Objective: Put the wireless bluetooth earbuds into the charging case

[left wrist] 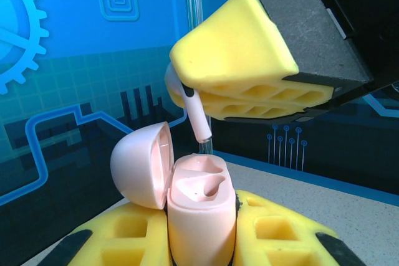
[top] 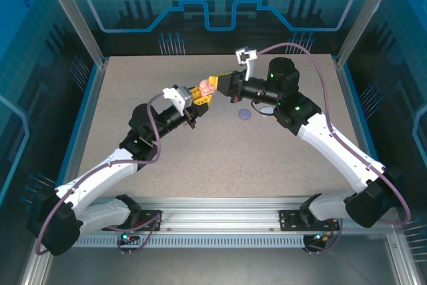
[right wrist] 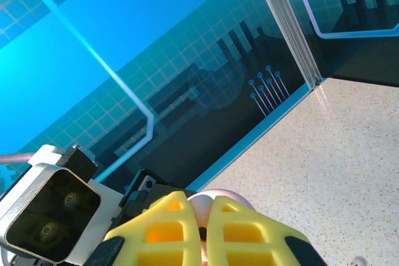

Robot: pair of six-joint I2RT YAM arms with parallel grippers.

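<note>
Indoors, speckled table [top: 267, 158], blue walls [top: 133, 5], left tool [left wrist: 201, 241] pinching open pink case [left wrist: 199, 216], right tool [right wrist: 202, 228] pinching seemingly pink earbud [left wrist: 193, 109].

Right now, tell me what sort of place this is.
Likely a robot test cell, not a home: a speckled table fenced by aluminium posts, blue circuit-print panels, and a mounting rail.

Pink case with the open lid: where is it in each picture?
Top external: pink case mid-table, between left tool and right tool.
Left wrist: bottom centre, upright, gripped by the left tool.
Right wrist: pale shape above yellow fingers; cannot tell.
Landmark: right tool's yellow fingers, pinching an earbud.
</note>
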